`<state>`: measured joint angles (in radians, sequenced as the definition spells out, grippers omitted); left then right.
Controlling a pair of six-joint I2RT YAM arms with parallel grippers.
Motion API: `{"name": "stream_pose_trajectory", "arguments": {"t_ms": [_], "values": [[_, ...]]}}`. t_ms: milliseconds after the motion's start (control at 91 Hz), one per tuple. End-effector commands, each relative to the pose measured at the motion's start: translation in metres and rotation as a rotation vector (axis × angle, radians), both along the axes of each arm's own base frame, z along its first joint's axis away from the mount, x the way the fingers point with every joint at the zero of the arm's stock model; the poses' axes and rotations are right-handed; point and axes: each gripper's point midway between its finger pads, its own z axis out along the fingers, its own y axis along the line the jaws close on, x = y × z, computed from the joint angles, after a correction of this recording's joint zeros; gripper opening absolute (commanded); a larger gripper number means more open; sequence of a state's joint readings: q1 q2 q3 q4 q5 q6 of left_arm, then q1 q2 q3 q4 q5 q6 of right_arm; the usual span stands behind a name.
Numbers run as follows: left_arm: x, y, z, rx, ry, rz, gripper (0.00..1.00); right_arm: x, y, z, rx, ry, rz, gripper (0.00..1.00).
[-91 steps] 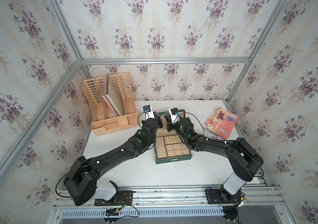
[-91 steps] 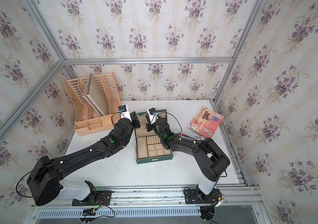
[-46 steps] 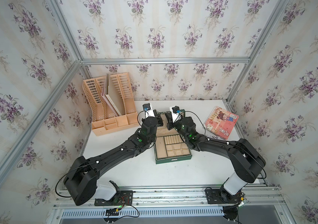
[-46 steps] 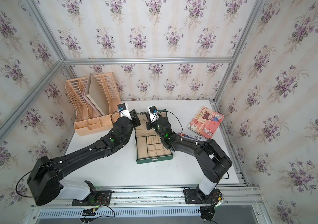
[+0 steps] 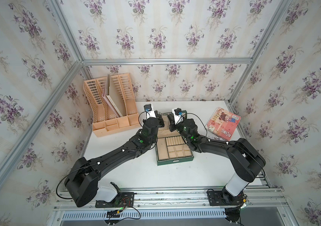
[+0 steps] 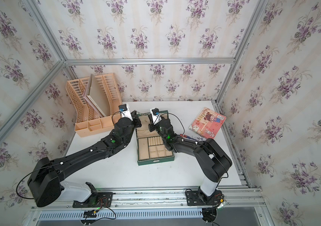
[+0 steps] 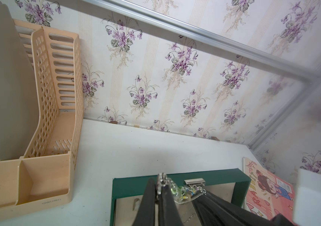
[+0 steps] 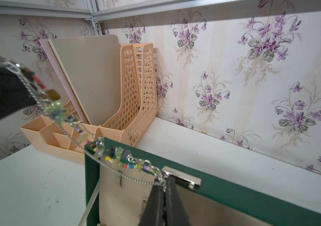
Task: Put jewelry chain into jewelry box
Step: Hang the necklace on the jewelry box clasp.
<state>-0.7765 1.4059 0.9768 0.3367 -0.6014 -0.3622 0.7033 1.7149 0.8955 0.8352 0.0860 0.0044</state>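
Observation:
The jewelry chain [image 8: 116, 156], silvery with coloured beads, hangs stretched between my two grippers above the raised lid of the jewelry box; it shows in both top views [image 5: 163, 113] [image 6: 140, 113] and in the left wrist view [image 7: 181, 191]. My left gripper [image 7: 160, 185] [image 5: 157, 113] is shut on one end. The right gripper [image 8: 164, 185] [image 5: 169, 116] is shut on the other end, close to the lid's metal clasp [image 8: 183, 179]. The dark green jewelry box [image 5: 174, 161] [image 6: 155, 161] lies open, its beige compartments showing in front of both grippers.
A peach file organizer [image 5: 112, 109] with folders stands at the back left, close to the left gripper. A pink cartoon notebook [image 5: 223, 123] lies at the back right, with pens [image 6: 187, 137] beside it. Wallpapered walls close in three sides.
Hardly anything: the right gripper has crept slightly to the right, and both grippers still hold the chain.

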Motion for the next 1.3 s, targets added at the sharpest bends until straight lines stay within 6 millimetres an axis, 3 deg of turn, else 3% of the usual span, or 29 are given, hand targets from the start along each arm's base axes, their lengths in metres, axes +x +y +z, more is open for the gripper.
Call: {"name": "stream_pose_trajectory", "arguments": {"t_ms": [0,176,209,385,1286], "values": [[0.001,0.002,-0.005,-0.006,0.01,0.006,0.0,0.0,0.002,0.001,0.036,-0.006,0.01,0.0],[0.001,0.009,-0.019,0.007,0.041,0.03,0.0,0.0,0.004,-0.013,0.038,0.028,0.015,0.0],[0.004,0.008,-0.033,0.026,0.068,0.036,0.0,0.001,0.005,-0.014,0.039,0.032,0.016,0.0],[0.006,0.013,-0.049,0.029,0.116,0.049,0.0,0.001,0.007,-0.02,0.045,0.05,0.021,0.0],[0.007,0.018,-0.066,0.034,0.158,0.068,0.0,0.006,0.011,-0.041,0.064,0.133,-0.009,0.0]]}}
